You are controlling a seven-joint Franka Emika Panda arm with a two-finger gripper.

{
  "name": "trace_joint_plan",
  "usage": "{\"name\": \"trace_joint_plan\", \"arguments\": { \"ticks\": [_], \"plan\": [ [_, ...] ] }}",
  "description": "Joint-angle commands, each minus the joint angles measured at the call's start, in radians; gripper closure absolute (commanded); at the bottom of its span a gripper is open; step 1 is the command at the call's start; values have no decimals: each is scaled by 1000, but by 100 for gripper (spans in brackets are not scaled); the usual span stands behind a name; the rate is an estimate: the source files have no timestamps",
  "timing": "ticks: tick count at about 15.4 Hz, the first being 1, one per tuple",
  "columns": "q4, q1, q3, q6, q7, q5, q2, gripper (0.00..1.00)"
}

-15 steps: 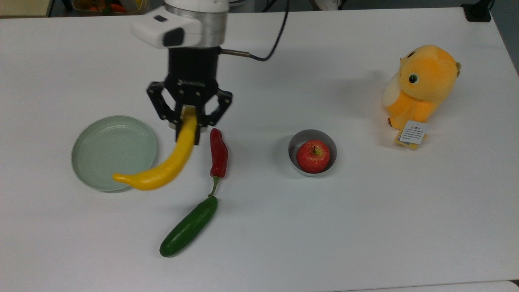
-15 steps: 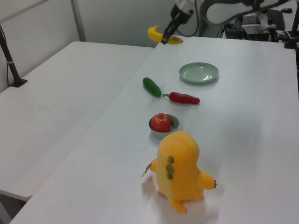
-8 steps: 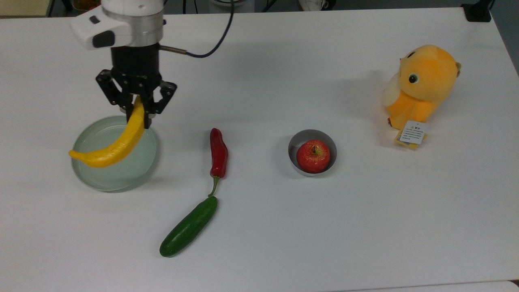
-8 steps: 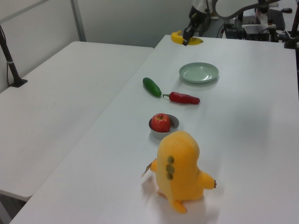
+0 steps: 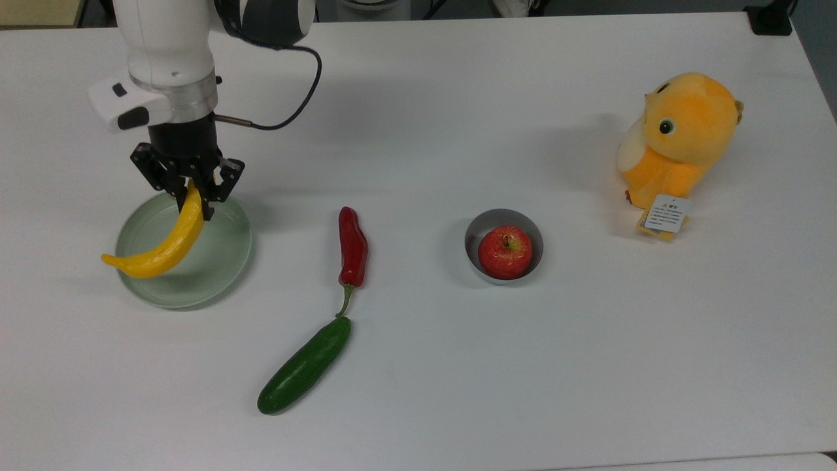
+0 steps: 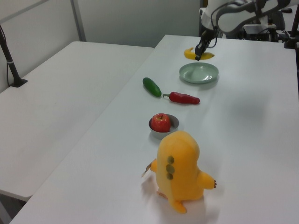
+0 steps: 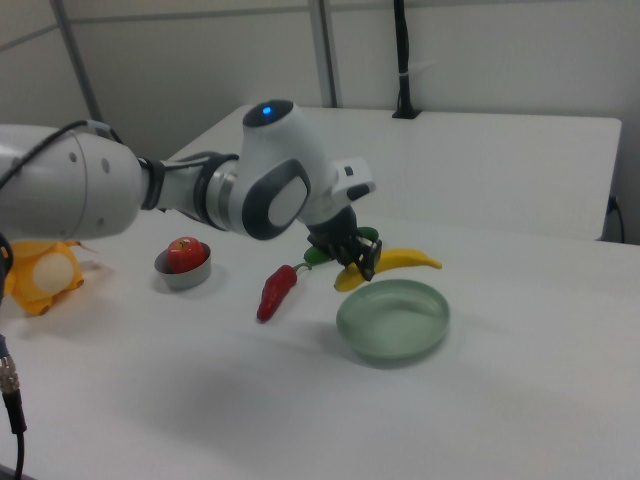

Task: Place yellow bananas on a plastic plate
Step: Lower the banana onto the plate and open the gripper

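A curved yellow banana (image 5: 165, 245) hangs over the pale mint-green plate (image 5: 216, 261) at the top view's left, its free tip reaching past the plate's left rim. My gripper (image 5: 191, 194) is shut on the banana's upper end, above the plate's far rim. In the left view the banana (image 6: 191, 54) shows just beyond the plate (image 6: 199, 73), held by the gripper (image 6: 199, 54). In the right view the banana (image 7: 395, 264) floats above the plate (image 7: 392, 320), under the gripper (image 7: 358, 265).
A red chili pepper (image 5: 352, 248) lies to the right of the plate in the top view, with a dark green cucumber (image 5: 304, 373) below it. A small metal bowl (image 5: 480, 229) holds a red apple (image 5: 505, 252). An orange plush toy (image 5: 678, 144) stands at the far right.
My gripper carried the banana leftward in the top view, from beside the chili pepper to over the plate, and it has come lower toward the plate.
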Motion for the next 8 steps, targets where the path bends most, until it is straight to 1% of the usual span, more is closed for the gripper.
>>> {"name": "trace_joint_plan", "arguments": {
  "ticks": [1, 5, 7, 8],
  "plan": [
    [-42, -1, -5, 89, -65, 24, 36, 90],
    [-57, 0, -5, 206, -67, 24, 88, 89],
    [-59, 0, -5, 215, -67, 24, 97, 86],
    [-59, 2, -5, 217, -67, 24, 102, 77]
  ]
}}
